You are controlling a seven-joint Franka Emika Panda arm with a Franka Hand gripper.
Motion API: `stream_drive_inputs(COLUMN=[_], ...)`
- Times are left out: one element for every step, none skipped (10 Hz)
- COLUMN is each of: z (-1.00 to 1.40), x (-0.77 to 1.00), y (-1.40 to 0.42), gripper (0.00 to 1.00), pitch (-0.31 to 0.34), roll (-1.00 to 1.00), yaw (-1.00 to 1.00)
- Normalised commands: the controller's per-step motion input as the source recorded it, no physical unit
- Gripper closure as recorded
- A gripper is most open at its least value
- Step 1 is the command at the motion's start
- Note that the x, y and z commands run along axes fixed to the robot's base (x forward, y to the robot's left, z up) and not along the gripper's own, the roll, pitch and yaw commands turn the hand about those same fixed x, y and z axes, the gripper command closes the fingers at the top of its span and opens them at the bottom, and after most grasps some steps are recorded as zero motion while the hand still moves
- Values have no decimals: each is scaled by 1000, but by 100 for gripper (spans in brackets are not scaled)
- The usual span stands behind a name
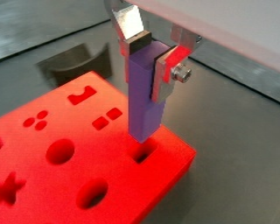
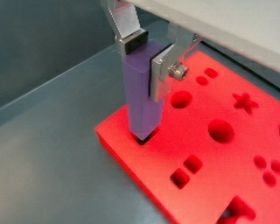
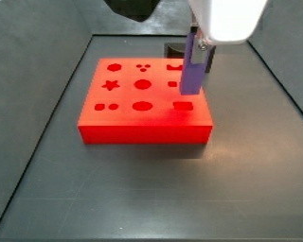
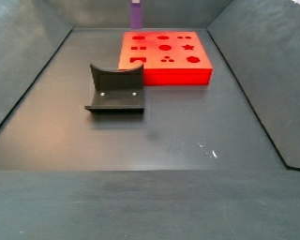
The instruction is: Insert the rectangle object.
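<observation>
My gripper is shut on the purple rectangle object and holds it upright by its upper end. Both wrist views show this; the gripper and the bar are over the red block. The bar's lower end is close over the block's top, beside a small hole near a corner. I cannot tell whether it touches. In a side view the bar hangs under the gripper, above a rectangular hole. In a side view only the bar shows, at the far edge.
The red block has several shaped holes: star, rounds, squares, a notched arch. A dark grey curved holder stands on the floor in front of the block. Dark sloping walls enclose the grey floor.
</observation>
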Motion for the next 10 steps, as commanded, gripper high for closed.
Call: stream_drive_inputs(z=[-257, -231, 0, 266, 246, 234, 0, -71, -286, -449], x=[117, 37, 0, -106, 0, 0, -9, 0, 177, 154], y=[237, 137, 0, 0, 0, 0, 0, 0, -100, -9], gripper=[100, 100, 100, 100, 100, 100, 100, 100, 100, 100], pitch=[0, -14, 40, 101, 76, 29, 0, 0, 53, 39], roll=[-20, -130, -54, -347, -479, -500, -429, -217, 0, 71], yaw=[-626, -363, -183, -266, -157, -29, 0, 0, 11, 54])
